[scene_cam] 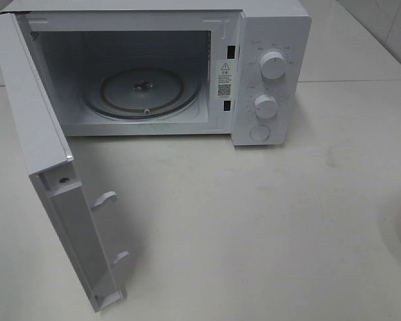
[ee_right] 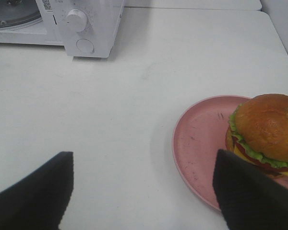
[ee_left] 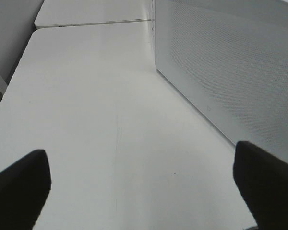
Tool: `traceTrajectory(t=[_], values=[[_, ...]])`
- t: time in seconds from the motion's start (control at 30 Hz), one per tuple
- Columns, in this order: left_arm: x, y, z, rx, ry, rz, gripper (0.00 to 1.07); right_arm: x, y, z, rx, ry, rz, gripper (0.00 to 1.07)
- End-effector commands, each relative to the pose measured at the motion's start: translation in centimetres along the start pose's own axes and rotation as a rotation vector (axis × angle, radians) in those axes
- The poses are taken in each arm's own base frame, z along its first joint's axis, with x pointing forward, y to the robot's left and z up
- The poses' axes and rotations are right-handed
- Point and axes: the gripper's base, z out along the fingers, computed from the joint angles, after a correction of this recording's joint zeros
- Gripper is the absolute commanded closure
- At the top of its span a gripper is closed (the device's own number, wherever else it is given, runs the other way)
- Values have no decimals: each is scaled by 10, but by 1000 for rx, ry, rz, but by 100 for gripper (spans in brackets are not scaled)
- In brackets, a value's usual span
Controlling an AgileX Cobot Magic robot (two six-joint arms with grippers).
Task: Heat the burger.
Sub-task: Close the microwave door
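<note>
1 burger [ee_right: 266, 132] sits on 1 pink plate [ee_right: 199, 143], on the white table [ee_right: 149, 96], well apart from 1 white microwave [scene_cam: 271, 80] w/ door [scene_cam: 53, 167] swung open, glass turntable [scene_cam: 142, 90] bare, 2 knobs, 1 round button. Right gripper [ee_right: 144, 191] just beside plate, jaws wide, holding nothing. Left gripper [ee_left: 144, 187] wide too, empty.

White microwave [scene_cam: 187, 67] stands at the far edge of the white desk [scene_cam: 254, 234], door [scene_cam: 47, 167] swung fully open. Inside, a glass turntable [scene_cam: 142, 93] lies flat on the cavity floor. Control panel carries two round knobs [scene_cam: 273, 65], one above the other, with a round button [scene_cam: 260, 132] below. A pink plate [ee_right: 201, 143] rests near the desk's right edge.
</note>
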Motion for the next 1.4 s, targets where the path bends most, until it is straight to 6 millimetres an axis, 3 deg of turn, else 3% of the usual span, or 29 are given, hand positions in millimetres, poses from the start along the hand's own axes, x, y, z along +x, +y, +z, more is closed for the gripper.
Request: traceTrajectory(t=[0.03,1.4], values=[[1,0,-2,1,-27,3,9,2,0,-3,4,-31,-3,31],[1,0,-2,2,-27,2,9,2,0,-3,4,-31,-3,31]])
